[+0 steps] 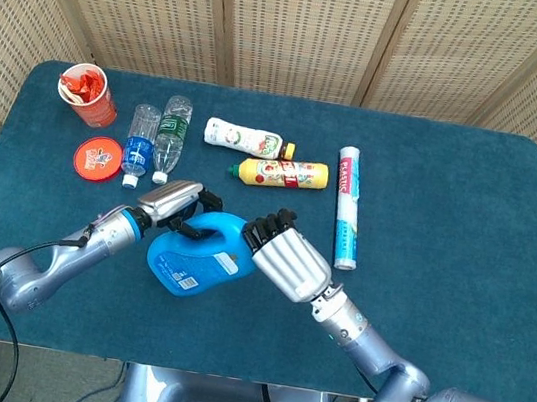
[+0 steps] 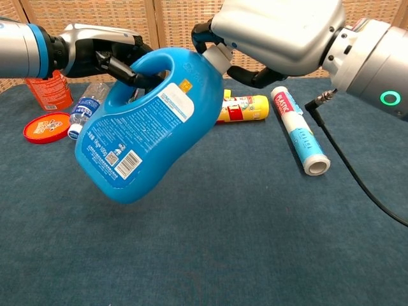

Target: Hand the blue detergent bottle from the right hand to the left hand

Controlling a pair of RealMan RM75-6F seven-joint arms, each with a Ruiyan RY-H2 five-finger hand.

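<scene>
Above the worktop (image 2: 268, 242), the right robot hand (image 2: 274, 32) pinches the blue detergent bottle (image 2: 143, 127) by its neck so the left robot hand (image 2: 105, 51) can hook the handle.

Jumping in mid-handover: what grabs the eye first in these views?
The blue detergent bottle, tilted in mid-air above the table, held at its neck by the right hand. The left hand hooks its fingers through the handle. Behind lie smaller bottles and a red cup.

Blue table (image 1: 472, 191) with bottles (image 1: 158, 131)
</scene>
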